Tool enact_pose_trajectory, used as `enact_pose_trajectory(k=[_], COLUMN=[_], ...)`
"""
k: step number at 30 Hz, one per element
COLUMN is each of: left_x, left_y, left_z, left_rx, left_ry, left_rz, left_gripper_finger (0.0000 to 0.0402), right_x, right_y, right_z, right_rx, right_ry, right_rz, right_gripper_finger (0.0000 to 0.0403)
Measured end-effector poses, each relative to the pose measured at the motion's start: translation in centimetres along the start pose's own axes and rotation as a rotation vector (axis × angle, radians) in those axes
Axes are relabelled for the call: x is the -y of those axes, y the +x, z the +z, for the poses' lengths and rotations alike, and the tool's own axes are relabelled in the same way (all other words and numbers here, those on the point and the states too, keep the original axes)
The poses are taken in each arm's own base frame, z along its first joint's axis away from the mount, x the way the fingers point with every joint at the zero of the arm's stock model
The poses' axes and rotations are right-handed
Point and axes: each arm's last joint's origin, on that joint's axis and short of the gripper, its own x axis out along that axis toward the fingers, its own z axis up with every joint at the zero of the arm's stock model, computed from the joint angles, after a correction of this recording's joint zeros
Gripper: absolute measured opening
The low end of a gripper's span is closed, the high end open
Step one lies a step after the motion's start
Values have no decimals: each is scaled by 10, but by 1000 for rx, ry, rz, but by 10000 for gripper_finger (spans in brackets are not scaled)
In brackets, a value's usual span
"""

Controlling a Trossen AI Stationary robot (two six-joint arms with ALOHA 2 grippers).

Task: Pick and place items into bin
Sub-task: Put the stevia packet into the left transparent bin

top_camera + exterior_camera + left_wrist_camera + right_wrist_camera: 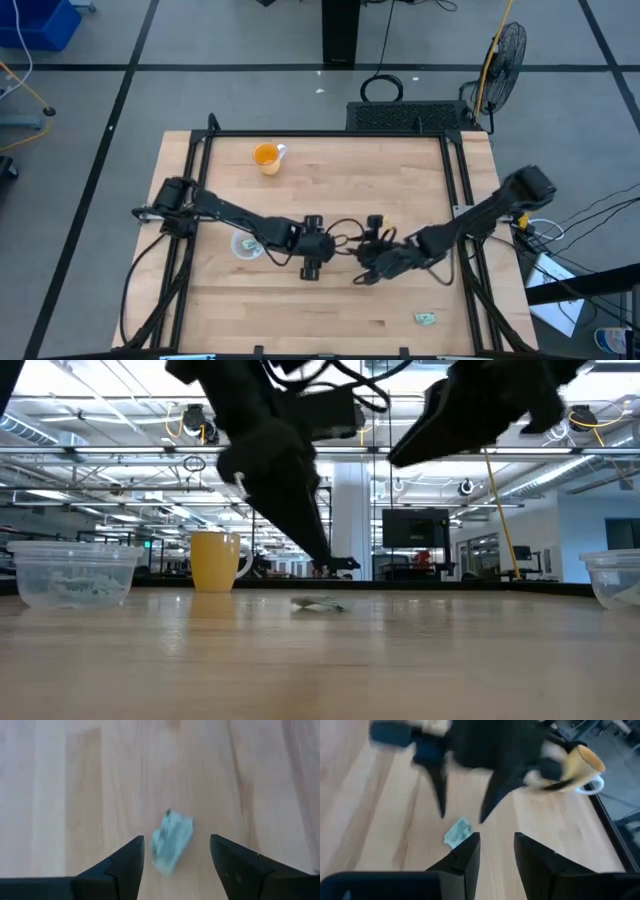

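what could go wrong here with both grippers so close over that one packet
1. The left gripper is open with the packet lying loose on the table between its fingers; the packet looks small and flat, so the tips may close above it or push it aside.
2. The right gripper points at the same spot, close to the left arm; the two could collide.
3. The clear cup sits under the left arm and might get knocked.
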Motion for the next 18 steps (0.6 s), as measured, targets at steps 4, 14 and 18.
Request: enact_pose_trajectory(k=[4, 14, 18], left_x=[7, 9, 7], left_y=[16, 21, 28], left_z=[-4, -7, -13], left_rx=[-14, -32, -67], left_ry=[20, 4, -29], left_rz=[29, 34, 42], left_gripper_finger=[231, 182, 167], right_x=[23, 62, 68], right_y=[-27, -74, -85], right_z=[3, -1, -3], right_rx=[-21, -54, -59], right_ry=[88, 238, 233], right_rz=[30, 83, 139], right_gripper_finger=[106, 105, 106])
